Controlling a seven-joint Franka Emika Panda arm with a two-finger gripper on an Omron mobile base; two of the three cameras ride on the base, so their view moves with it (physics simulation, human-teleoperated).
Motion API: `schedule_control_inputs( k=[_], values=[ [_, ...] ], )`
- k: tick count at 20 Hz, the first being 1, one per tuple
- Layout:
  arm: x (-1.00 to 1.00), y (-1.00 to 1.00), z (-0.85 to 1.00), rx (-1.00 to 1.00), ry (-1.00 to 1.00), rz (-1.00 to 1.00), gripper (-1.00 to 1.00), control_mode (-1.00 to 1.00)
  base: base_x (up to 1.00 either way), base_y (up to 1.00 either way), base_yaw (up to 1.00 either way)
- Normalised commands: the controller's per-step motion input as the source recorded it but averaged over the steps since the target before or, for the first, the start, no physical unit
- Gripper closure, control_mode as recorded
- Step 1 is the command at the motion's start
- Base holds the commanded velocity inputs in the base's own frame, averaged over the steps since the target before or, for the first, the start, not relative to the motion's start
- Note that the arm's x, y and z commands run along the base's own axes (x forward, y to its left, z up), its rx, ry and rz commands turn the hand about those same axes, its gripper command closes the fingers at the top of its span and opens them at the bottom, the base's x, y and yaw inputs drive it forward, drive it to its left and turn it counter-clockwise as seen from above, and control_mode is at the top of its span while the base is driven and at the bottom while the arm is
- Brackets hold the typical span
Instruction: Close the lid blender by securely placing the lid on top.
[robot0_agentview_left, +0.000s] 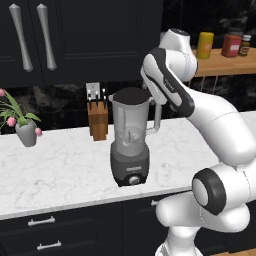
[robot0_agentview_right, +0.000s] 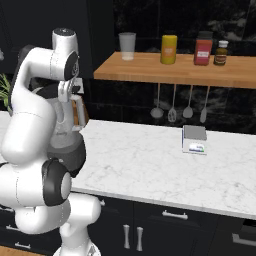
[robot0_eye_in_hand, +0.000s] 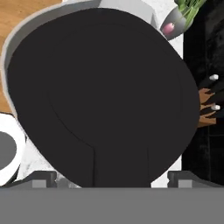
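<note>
Now, in the left base view, the blender (robot0_agentview_left: 131, 145) is standing on the white marble desk (robot0_agentview_left: 60, 170), and the black lid (robot0_agentview_left: 131, 95) is sitting across the jar's mouth. A wooden knife block (robot0_agentview_left: 98, 117) is standing just behind it, and a potted plant (robot0_agentview_left: 22, 125) is sitting well to the left.

In the right base view, the arm is reaching over the blender (robot0_agentview_right: 67, 135), hiding most of it. A small scale (robot0_agentview_right: 194, 139) is resting on the desk, beneath a wooden shelf (robot0_agentview_right: 175, 70) carrying jars.

In the hand view, the lid (robot0_eye_in_hand: 100, 92) is lying just below the hand (robot0_eye_in_hand: 112, 178), whose fingers are standing wide apart, gripping nothing. Placing looks done; next probably comes lifting clear.
</note>
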Motion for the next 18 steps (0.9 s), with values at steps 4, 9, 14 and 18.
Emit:
schedule_control_inputs(
  k=[4, 9, 14, 18],
  values=[
    [0.0, 0.46, 0.0, 0.0, 0.0, 0.06, -1.0, -1.0, 0.0, 0.0, 0.0],
    [0.0, 0.42, -0.04, 0.0, 0.03, 0.15, -1.0, -1.0, 0.0, 0.0, 0.0],
    [0.01, 0.32, -0.35, -0.05, 0.18, 0.18, -1.0, -1.0, 0.0, 0.0, 0.0],
    [0.0, 0.1, -0.14, -0.01, 0.07, 0.15, -1.0, -1.0, 0.0, 0.0, 0.0]
  ],
)
